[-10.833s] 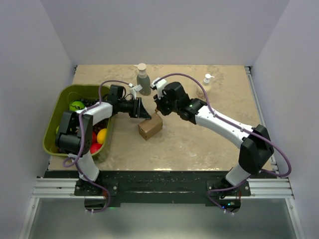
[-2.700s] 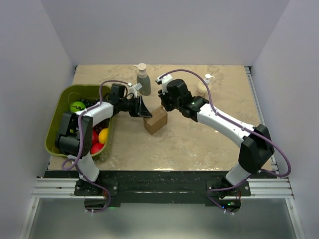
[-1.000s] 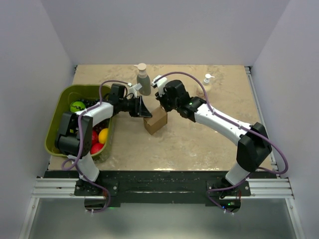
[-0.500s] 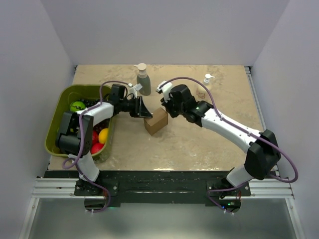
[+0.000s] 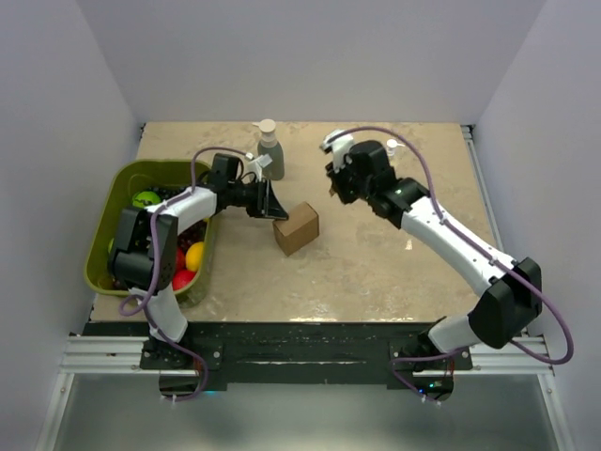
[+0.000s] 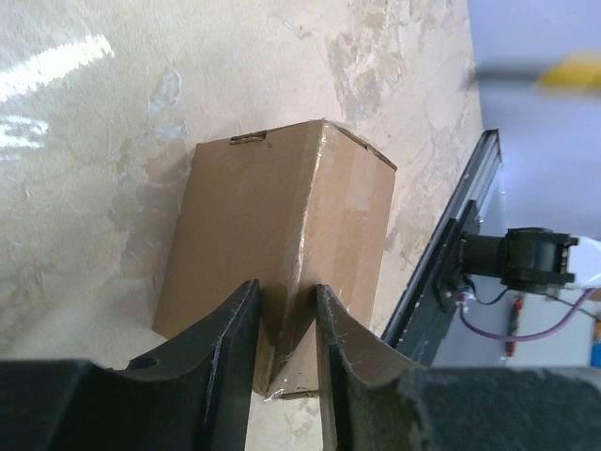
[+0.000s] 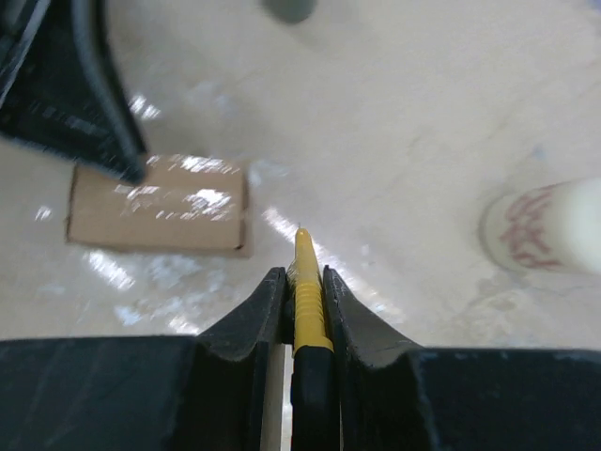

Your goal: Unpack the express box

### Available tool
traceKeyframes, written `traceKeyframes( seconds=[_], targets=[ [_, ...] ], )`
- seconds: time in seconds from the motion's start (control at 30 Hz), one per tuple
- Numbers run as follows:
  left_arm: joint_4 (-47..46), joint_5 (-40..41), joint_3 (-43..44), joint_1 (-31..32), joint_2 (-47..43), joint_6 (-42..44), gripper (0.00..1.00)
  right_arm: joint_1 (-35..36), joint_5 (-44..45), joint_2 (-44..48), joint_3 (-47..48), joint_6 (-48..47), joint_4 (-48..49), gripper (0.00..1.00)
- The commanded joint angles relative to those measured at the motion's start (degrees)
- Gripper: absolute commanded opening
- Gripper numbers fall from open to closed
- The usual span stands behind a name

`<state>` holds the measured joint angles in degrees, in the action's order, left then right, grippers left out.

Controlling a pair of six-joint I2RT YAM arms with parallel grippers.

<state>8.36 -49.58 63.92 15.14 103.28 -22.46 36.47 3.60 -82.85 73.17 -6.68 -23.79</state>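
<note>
The express box (image 5: 296, 228), a small brown carton, stands mid-table with its flaps down. My left gripper (image 5: 270, 203) reaches in from the left, and in the left wrist view its fingers (image 6: 235, 329) pinch one upright corner edge of the box (image 6: 282, 225). My right gripper (image 5: 337, 184) hovers to the right of the box and apart from it. It is shut on a yellow-and-black cutter (image 7: 307, 282) whose tip points toward the tabletop beside the box (image 7: 160, 207).
A green bin (image 5: 105, 225) with coloured balls sits at the left edge. A grey pump bottle (image 5: 269, 152) stands behind the left gripper. A small white pump bottle (image 5: 392, 150) stands at the back right, near the right gripper.
My right arm has drawn back and to the right, away from the box, still holding the cutter. The left gripper has stayed on the box's corner, closing slightly.
</note>
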Motion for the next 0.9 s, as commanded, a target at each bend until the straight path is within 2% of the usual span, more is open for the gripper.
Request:
traceKeyframes(
  seconds=[0.0, 0.1, 0.2, 0.33, 0.43, 0.5, 0.57, 0.63, 0.7, 0.87],
  targets=[
    [3.9, 5.2, 4.6, 1.2, 1.1, 7.2, 0.30, -6.7, 3.1, -0.4, 6.3, -3.5, 2.3, 0.00],
    [5.6, 4.8, 8.0, 1.5, 0.9, 10.8, 0.45, -7.2, 6.0, 2.0, -0.5, -14.0, 6.3, 0.00],
    [6.8, 4.0, 10.7, 1.5, 0.8, 13.0, 0.51, -7.2, 12.9, 4.3, -11.0, -25.0, 14.5, 0.00],
    [7.9, 3.6, 12.8, 1.5, -0.3, 14.5, 0.53, -7.2, 21.2, 6.8, -21.4, -38.1, 22.3, 0.00],
    [7.9, 3.5, 12.3, 1.5, -1.4, 15.1, 0.53, -7.3, 25.9, 8.2, -25.2, -43.3, 23.6, 0.00],
    [7.7, 3.3, 11.9, 1.5, -1.7, 15.3, 0.54, -7.3, 30.0, 8.8, -28.1, -47.1, 27.9, 0.00],
    [7.5, 3.0, 11.7, 1.5, -1.6, 15.6, 0.54, -7.3, 32.1, 8.5, -34.7, -55.5, 38.8, 0.00],
    [7.4, 2.5, 11.8, 1.5, -1.2, 15.6, 0.54, -7.8, 32.3, 7.4, -40.4, -61.7, 45.2, 0.00],
    [7.2, 2.2, 12.2, 1.5, -1.0, 15.2, 0.54, -8.3, 31.6, 3.9, -42.7, -63.4, 51.4, 0.00],
    [7.5, 1.6, 13.3, 1.6, -0.8, 15.2, 0.56, -11.3, 30.1, -5.1, -42.8, -61.2, 55.4, 0.00]
  ],
)
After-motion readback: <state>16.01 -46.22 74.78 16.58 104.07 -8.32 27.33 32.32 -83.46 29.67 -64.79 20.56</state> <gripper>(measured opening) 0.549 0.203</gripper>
